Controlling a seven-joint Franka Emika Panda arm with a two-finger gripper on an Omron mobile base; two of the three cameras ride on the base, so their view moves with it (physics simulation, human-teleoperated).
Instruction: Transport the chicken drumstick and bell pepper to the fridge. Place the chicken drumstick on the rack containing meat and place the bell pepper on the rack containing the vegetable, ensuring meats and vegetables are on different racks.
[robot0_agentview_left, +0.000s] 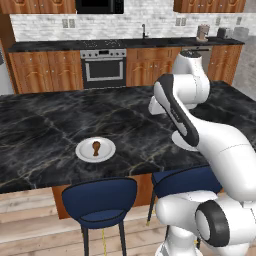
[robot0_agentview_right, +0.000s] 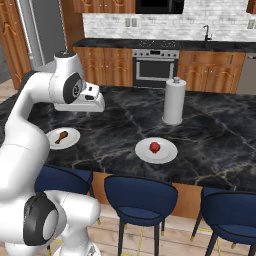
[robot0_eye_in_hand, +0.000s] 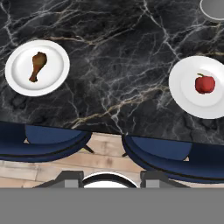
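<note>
The golden-brown chicken drumstick (robot0_eye_in_hand: 37, 65) (robot0_agentview_left: 96, 148) (robot0_agentview_right: 61, 136) lies on a white plate (robot0_eye_in_hand: 22, 83) near the island counter's front edge. The red bell pepper (robot0_eye_in_hand: 204, 83) (robot0_agentview_right: 155, 147) sits on a second white plate (robot0_eye_in_hand: 188, 103) further right. My gripper (robot0_eye_in_hand: 111, 180) hangs high above the counter edge between the two plates, facing down. Its fingertips stand apart with nothing between them. The light-grey fridge (robot0_agentview_right: 46, 30) stands at the far left with its front shut, so its racks are hidden.
A paper towel roll (robot0_agentview_right: 174, 102) stands on the black marble island (robot0_agentview_left: 50, 115) behind the pepper plate. Blue stools (robot0_agentview_left: 100, 200) (robot0_agentview_right: 140, 197) line the front edge. An oven (robot0_agentview_left: 103, 67) and wooden cabinets run along the back wall.
</note>
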